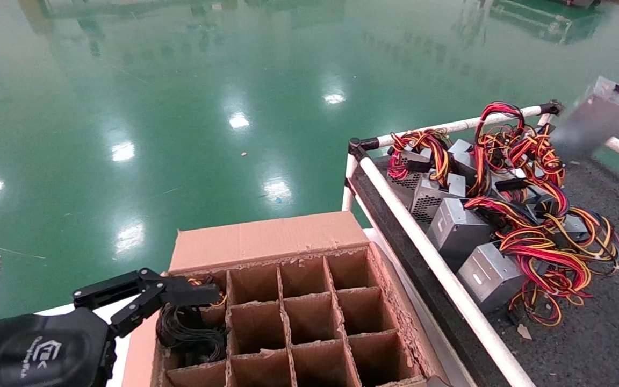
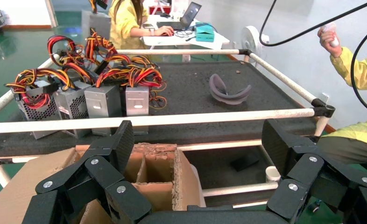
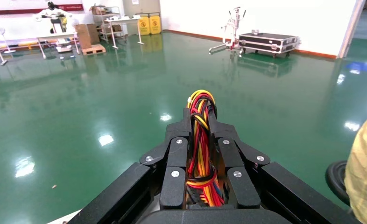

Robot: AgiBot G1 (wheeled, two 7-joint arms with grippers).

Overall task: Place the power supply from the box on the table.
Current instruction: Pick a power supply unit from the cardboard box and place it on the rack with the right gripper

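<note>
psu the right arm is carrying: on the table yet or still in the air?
In the air. The power supply hangs tilted by its wires from the shut right gripper, above the table rail, touching nothing.

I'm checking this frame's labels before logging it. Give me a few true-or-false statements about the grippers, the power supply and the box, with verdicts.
1. The right gripper has its jaws shut on the wire bundle of a power supply. True.
2. That power supply lies flat in the box. False: it hangs in the air by its wires, above the table's far corner.
3. The left gripper has its jaws open and empty. True.
4. Every cell of the box holds a power supply. False: most visible cells are empty; black cables fill one.
5. Several power supplies already lie on the table. True.
</note>
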